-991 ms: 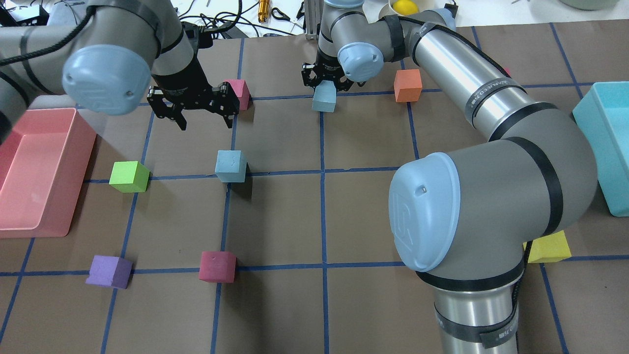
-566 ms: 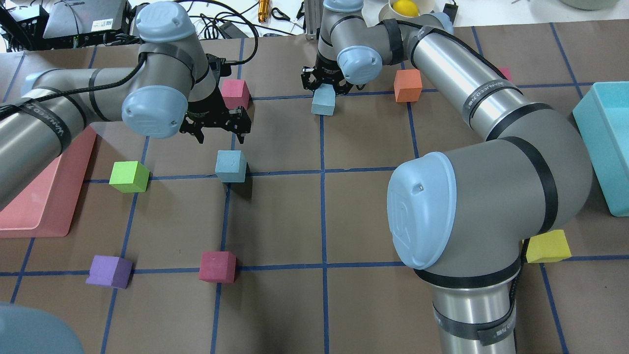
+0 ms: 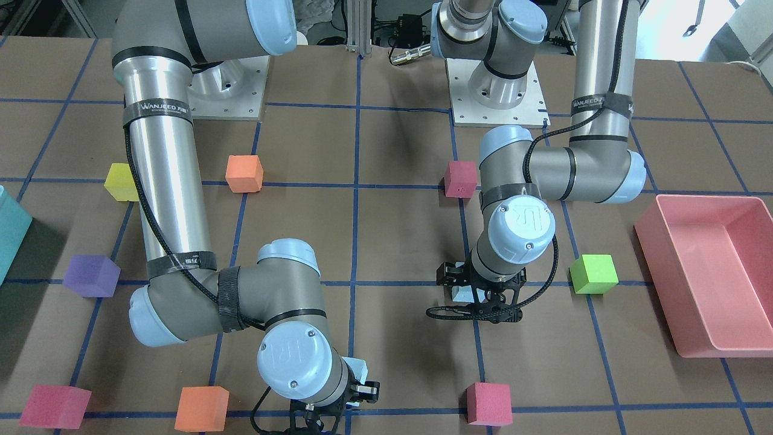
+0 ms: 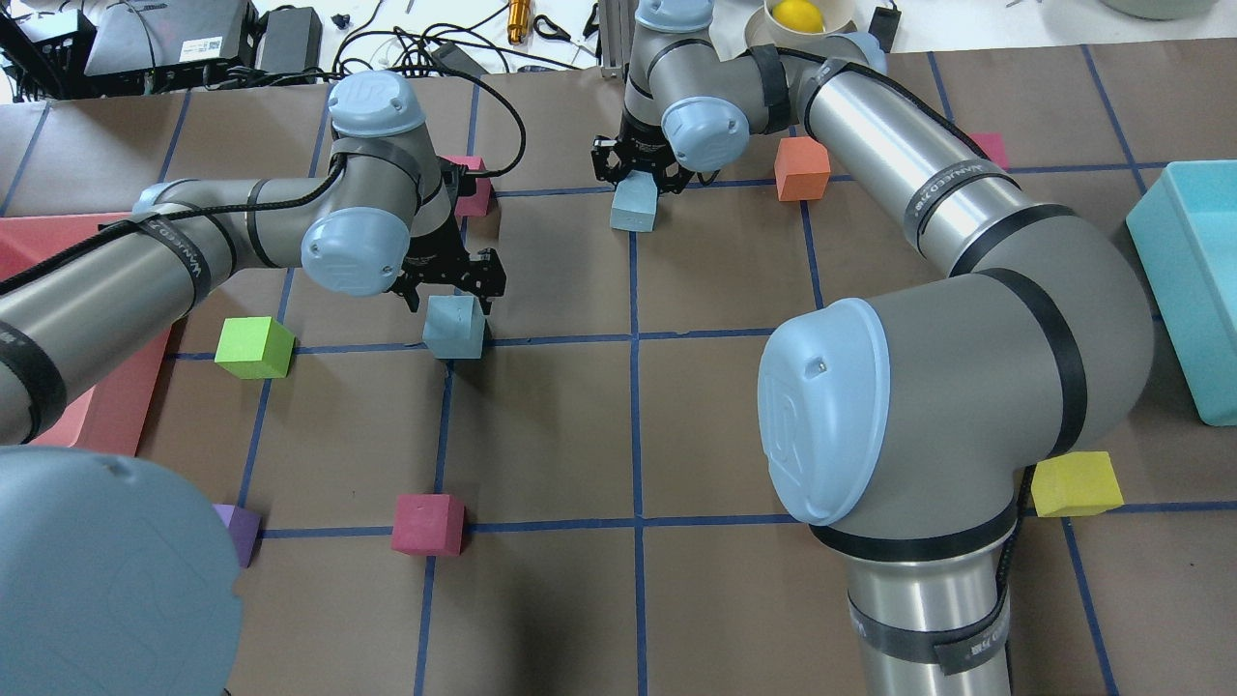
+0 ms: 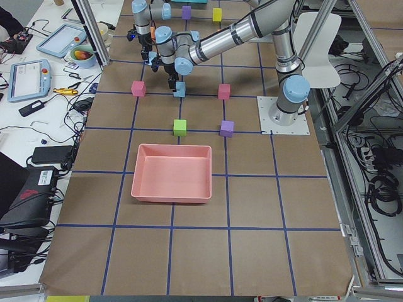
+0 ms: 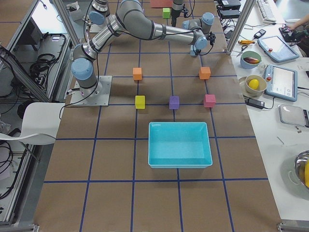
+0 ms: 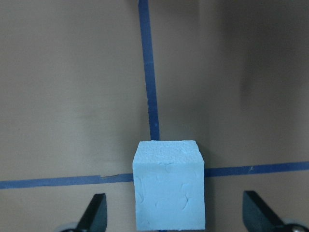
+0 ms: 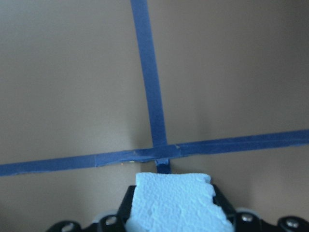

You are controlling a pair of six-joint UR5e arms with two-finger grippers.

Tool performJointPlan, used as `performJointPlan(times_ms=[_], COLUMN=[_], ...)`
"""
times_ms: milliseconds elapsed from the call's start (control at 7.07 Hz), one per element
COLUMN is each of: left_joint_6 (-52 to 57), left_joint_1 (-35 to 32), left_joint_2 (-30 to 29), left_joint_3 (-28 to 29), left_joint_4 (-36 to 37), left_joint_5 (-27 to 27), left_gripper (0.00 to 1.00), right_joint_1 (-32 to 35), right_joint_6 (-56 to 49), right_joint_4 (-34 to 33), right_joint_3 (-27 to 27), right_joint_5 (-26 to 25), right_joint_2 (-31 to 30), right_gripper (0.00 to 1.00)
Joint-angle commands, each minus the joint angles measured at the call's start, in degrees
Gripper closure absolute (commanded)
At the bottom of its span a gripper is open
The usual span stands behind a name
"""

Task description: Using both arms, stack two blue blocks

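One blue block [image 4: 454,331] sits on a tape crossing left of centre. My left gripper [image 4: 452,295] is open right over it. In the left wrist view the block [image 7: 169,193] stands between the two fingers [image 7: 95,212], with a gap on each side. From the front the left gripper [image 3: 477,299] hides most of that block [image 3: 461,294]. My right gripper [image 4: 643,172] is shut on the second blue block [image 4: 633,206] at the far centre. This block fills the bottom of the right wrist view [image 8: 174,203] above a tape crossing, and it also shows in the front view [image 3: 357,368].
A pink bin [image 3: 718,278] lies at the robot's left and a teal bin [image 4: 1189,280] at its right. Around the table are a green cube [image 4: 253,346], a magenta cube [image 4: 427,524], a pink cube [image 4: 475,188], an orange cube [image 4: 801,167], a yellow cube [image 4: 1075,483] and a purple cube [image 4: 242,530].
My left arm swung in and lowered its open gripper from beside the pink cube to over the near blue block. My right gripper kept its block and barely moved.
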Motion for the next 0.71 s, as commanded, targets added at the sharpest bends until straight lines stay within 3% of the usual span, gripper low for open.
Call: performJointPlan(times_ms=[0,142,425,566], left_joint_6=[-0.4,-0.3,-0.2,-0.2], left_joint_1=[0.0,0.0,0.0,0.0], left_joint_2=[-2.4,-2.4,-2.1,-1.5], left_joint_3=[-2.3,-2.3,-1.7,-1.6], left_joint_4=[0.0,0.3,0.6,0.7], left_joint_5=[-0.1,0.0,0.1,-0.1], left_gripper=[0.00,0.00,0.41,0.45], right_joint_1=[-0.1,-0.1,-0.1,-0.1], right_joint_6=[0.0,0.1,0.7,0.9], right_joint_4=[-0.5,-0.5,-0.4,-0.4], right_joint_3=[0.0,0.0,0.0,0.0], right_joint_5=[0.0,0.1,0.1,0.1], right_joint_2=[0.2,0.2,0.0,-0.4], right_gripper=[0.13,0.00,0.00,0.00])
